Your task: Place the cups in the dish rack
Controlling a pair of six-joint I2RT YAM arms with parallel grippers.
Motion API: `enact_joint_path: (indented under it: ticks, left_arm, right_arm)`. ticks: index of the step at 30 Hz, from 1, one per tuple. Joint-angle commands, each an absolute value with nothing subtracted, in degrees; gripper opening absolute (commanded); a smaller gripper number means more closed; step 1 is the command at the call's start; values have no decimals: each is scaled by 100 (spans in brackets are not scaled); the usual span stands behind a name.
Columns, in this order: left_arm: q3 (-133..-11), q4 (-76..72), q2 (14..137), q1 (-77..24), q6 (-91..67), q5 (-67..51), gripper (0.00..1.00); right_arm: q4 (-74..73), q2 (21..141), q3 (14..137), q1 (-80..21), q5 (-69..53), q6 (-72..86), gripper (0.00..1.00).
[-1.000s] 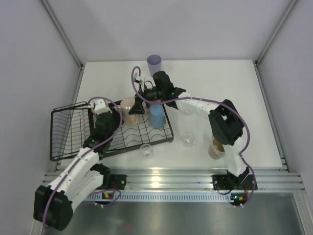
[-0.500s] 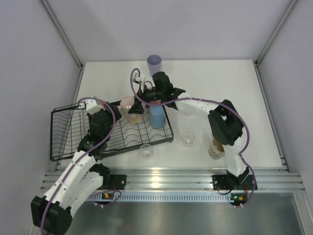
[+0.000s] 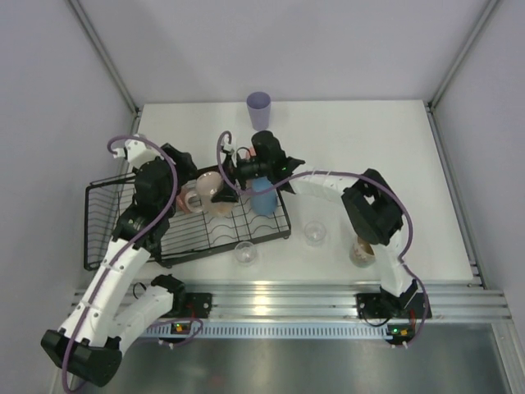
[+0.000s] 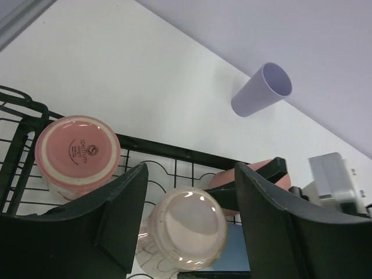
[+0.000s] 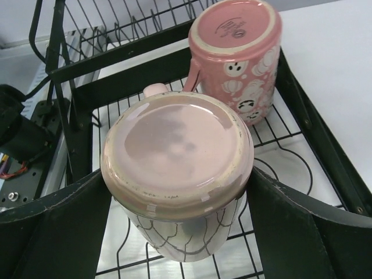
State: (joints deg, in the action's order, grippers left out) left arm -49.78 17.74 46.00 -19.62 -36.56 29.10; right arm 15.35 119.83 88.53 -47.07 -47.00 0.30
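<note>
The black wire dish rack lies left of centre. A pink mug stands upside down in it. Beside it is a cream mug, base up, with my right gripper shut on its sides just above the wires. My left gripper hovers open and empty above both mugs. A blue tumbler stands at the rack's right end. A lavender tumbler is at the back of the table.
Two clear glasses stand on the table, one in front of the rack and one to its right. Another cup sits partly hidden under the right arm's elbow. The rack's taller basket section is at its left end.
My left gripper opened, let go of the pink mug in the rack and rose back to the left. The right gripper stayed on the cream mug, shifting slightly left.
</note>
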Motion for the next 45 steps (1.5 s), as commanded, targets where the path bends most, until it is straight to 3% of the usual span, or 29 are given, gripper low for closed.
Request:
enact_joint_path:
  ticks: [1,11,21,27,39,45]
  left_arm:
    - [-5369,2171,4702,-1978,-3744,2515,67]
    - [-5432,2180,4684,-1986,-3674,2329,67]
    - [-5405,2180,4843,-1978,-3533,2127,66]
    - [-5414,2180,4851,-1978,-3428,2153,66]
    - [-5458,2224,4957,-1986,-3305,2110,66]
    - [-5484,2224,5045,-1978,-3305,2074,66]
  right_arm:
    - [2610,11962,8982,-4922,-5168,-456,0]
    - [3067,12286,8789,-4966,-5229,-844,2]
    - [3147,12182,8587,-4975,-5150,-940,56]
    - [2699,12067,8727,-4966,-5177,-1134,77]
    - [2189,12015,8912,-4957,-5159,-1292,99]
    - [1802,11901,9018,-4957,-5150,-1503,100]
